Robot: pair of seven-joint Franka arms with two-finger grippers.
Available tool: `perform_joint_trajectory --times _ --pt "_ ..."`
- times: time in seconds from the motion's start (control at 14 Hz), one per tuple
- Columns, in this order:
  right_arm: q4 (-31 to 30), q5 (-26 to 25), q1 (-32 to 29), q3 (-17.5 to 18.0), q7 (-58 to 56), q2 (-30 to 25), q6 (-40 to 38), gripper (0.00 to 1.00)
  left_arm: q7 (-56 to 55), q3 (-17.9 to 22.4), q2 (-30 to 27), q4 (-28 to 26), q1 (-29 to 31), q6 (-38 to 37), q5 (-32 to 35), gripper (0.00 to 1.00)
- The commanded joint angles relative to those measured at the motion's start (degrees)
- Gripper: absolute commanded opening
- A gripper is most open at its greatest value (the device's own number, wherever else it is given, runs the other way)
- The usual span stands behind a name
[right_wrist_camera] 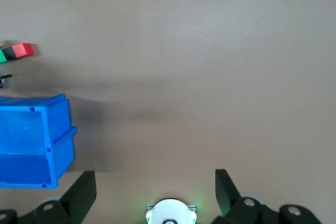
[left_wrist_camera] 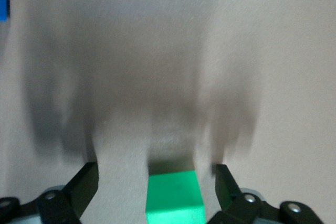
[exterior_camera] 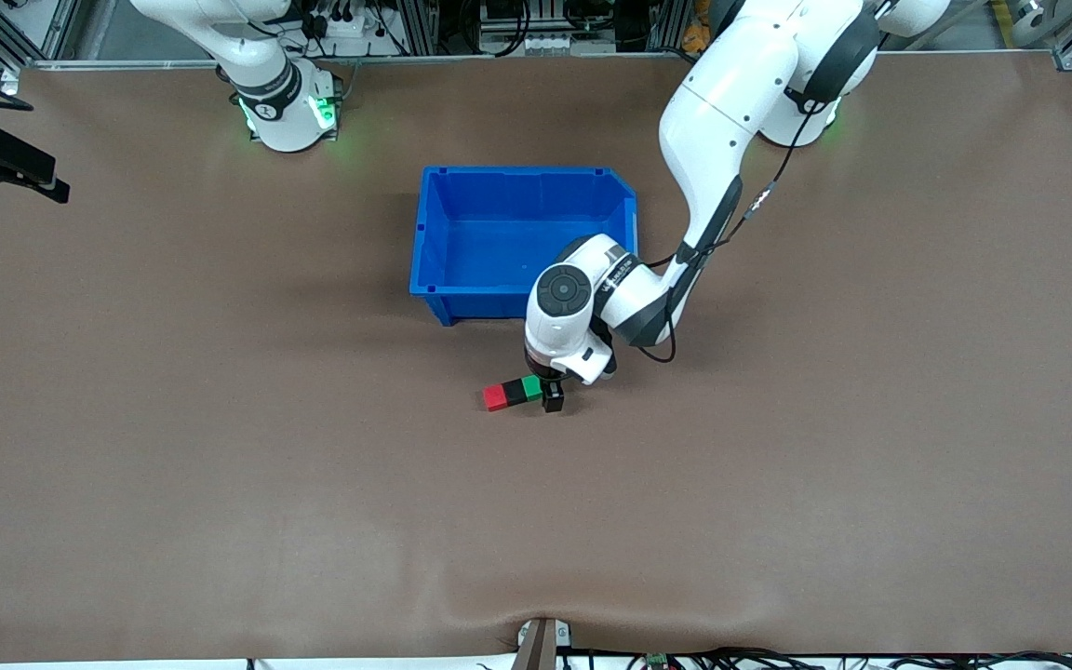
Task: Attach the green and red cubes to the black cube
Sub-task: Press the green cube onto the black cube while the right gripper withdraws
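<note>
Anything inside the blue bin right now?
No: the blue bin shows a bare blue floor. The left arm's wrist covers one corner, so that patch is unseen. The cubes sit outside, nearer the front camera.

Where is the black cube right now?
Front view: the black cube sits on the table between the red cube and green cube, nearer the camera than the blue bin.

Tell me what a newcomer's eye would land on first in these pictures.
First comes the short row of cubes on the brown table: red cube, black cube and green cube touching in a line, nearer the front camera than the blue bin. The left gripper sits low at the row's green end, fingers open either side of the green cube. The right gripper waits open near its base.
</note>
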Motion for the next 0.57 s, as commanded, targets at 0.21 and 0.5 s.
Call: perform_joint_trajectory --times 0.21,0.5 --pt "-1.01 0.94 -0.56 0.04 -0.69 -1.0 0.1 1.0 0.68 5.0 -4.94 0.7 -0.44 -3.75 3.27 1.0" --pt "-1.01 0.94 -0.65 0.04 -0.6 -0.91 -0.08 1.0 9.1 4.93 -10.3 0.7 2.01 -8.16 6.37 1.0"
